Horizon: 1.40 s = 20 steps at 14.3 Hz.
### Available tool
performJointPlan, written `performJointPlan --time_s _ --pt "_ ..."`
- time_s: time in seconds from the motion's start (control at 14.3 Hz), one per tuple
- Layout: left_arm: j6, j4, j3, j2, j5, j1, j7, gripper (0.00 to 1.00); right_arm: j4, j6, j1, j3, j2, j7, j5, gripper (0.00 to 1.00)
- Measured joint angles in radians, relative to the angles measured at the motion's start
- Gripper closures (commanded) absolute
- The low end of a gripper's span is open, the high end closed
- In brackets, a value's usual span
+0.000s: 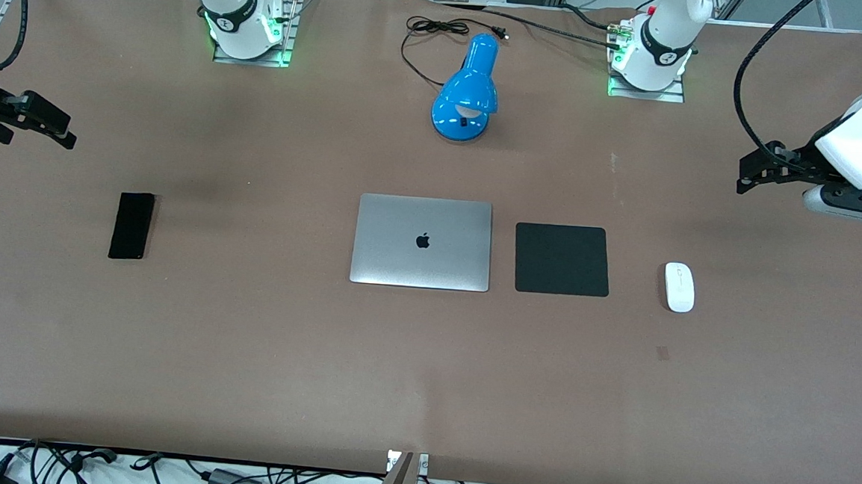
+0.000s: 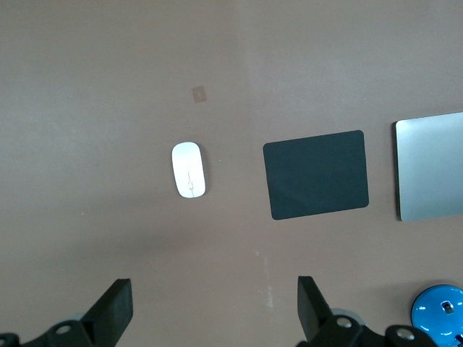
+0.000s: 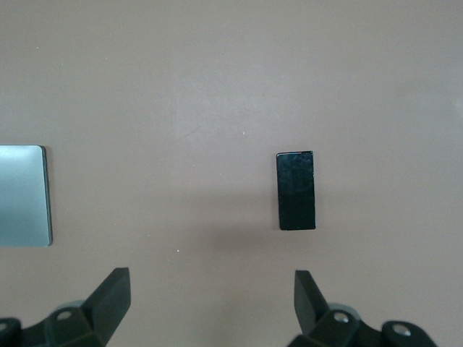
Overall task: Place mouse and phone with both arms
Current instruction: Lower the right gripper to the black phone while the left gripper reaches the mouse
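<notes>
So here's what we've got on the brown worktop (image 1: 424,361): a closed silver laptop (image 1: 422,242) sits in the middle, with a square black mouse pad (image 1: 562,259) just beside it toward the left arm's end. The mouse (image 1: 679,286) lies flat on the bare worktop a bit further toward that same end, apart from the pad. The phone (image 1: 132,225) lies flat well apart from the laptop, toward the right arm's end. A blue desk lamp (image 1: 467,91) stands farther from the front camera than the laptop, its black cord (image 1: 428,36) trailing up toward the bases.

We see the left end effector (image 2: 213,311) up in the air over bare worktop near the mouse, fingers spread wide, nothing in them. The right end effector (image 3: 211,303) hangs over bare worktop near the phone, also spread wide and empty.
</notes>
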Motion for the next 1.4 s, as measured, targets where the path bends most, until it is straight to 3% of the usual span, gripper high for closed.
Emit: performJointPlan --time_s 0.77,1.26,1.4 --pt "-0.006 0.000 0.003 0.014 0.001 0.004 0.013 0.00 -0.008 0.000 0.005 0.000 0.005 0.000 0.000 0.00" --pt "-0.004 0.000 0.011 0.176 0.018 0.006 0.016 0.00 -0.021 0.012 0.003 -0.004 0.096 0.000 -0.015 0.00" --pt "0.056 -0.006 0.014 0.242 0.051 0.020 0.016 0.00 -0.024 0.024 0.001 -0.006 0.142 0.000 -0.048 0.00"
